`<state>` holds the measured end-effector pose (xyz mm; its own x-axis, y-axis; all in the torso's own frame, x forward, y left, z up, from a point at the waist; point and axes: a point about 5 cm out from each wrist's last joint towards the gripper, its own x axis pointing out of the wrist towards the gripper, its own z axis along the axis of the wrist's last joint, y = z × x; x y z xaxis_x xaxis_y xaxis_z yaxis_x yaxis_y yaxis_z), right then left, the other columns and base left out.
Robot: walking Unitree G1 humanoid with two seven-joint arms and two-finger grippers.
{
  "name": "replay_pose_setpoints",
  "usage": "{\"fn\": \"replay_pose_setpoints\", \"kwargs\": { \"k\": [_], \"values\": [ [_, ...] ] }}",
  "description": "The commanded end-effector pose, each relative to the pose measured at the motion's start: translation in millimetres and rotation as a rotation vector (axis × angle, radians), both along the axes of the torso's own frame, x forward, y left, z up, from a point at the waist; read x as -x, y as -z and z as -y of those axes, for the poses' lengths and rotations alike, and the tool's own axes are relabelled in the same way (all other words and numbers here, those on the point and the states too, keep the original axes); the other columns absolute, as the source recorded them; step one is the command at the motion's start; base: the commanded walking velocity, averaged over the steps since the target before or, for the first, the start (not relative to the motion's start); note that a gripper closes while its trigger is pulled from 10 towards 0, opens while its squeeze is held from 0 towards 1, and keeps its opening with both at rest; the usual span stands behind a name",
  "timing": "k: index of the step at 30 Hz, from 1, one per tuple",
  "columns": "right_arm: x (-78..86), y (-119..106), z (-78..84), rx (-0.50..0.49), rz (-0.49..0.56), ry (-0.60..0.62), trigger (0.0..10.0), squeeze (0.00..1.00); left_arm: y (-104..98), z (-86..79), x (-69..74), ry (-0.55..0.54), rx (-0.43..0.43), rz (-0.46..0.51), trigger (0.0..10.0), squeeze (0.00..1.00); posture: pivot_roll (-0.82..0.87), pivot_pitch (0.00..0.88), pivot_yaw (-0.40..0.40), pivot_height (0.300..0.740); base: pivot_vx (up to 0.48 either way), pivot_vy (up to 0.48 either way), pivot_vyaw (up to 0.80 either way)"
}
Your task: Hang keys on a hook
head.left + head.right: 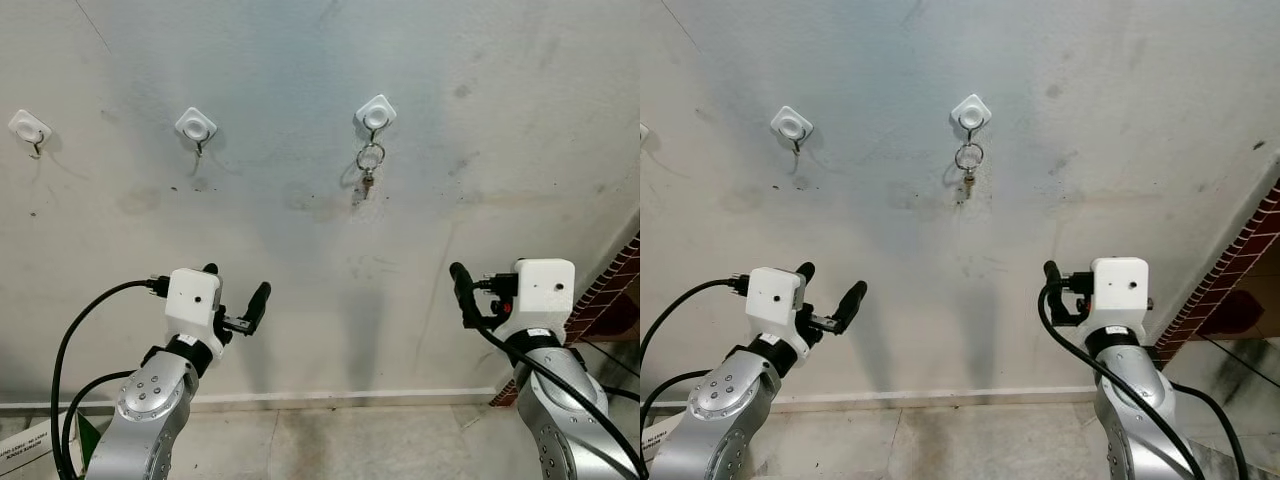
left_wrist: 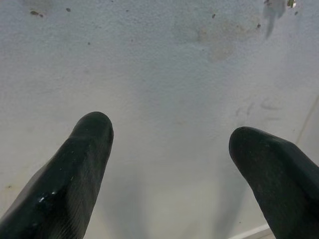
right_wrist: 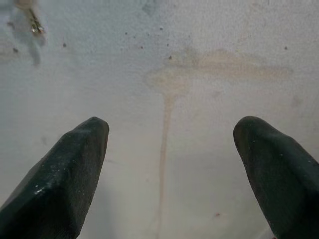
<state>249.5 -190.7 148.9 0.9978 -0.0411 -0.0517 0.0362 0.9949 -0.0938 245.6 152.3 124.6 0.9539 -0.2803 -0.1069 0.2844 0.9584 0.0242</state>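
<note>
Far-left hook point(image 1: 641, 131) cut by edge; key point(image 3: 35, 25) blurred, tiny

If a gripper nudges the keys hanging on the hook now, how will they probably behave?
The keys hang from a thin ring on the rightmost hook, so they would probably swing freely. They look small, likely light. The hook seems open, so an upward push might lift the ring off.

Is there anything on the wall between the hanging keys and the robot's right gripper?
No object: only bare, stained wall separates the keys from the open right gripper, as the left eye view shows.
</note>
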Motion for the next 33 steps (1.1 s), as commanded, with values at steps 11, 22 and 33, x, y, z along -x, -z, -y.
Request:
{"fn": "replay_pose_setpoints", "kwargs": {
  "k": [11, 22, 33],
  "values": [
    [-4.4, 2.5, -0.1, -0.022, -0.023, 0.016, 10.0, 0.00, -0.3, -3.3, -3.1, -0.005, -0.016, -0.008, 10.0, 0.00, -0.01, 0.000, 0.082, 0.740, -0.270, 0.000, 0.00],
    [-8.1, 2.4, -0.8, -0.023, -0.029, 0.009, 10.0, 0.00, -0.6, -3.6, -3.8, -0.005, -0.018, -0.008, 10.0, 0.00, -0.01, 0.000, 0.079, 0.740, -0.259, 0.000, 0.00],
    [-9.9, 3.4, 0.9, -0.015, -0.034, 0.012, 10.0, 0.00, -0.4, -2.1, -4.7, 0.003, -0.017, -0.007, 10.0, 0.00, -0.01, 0.000, 0.078, 0.740, -0.256, 0.000, 0.00]
  ]
}}
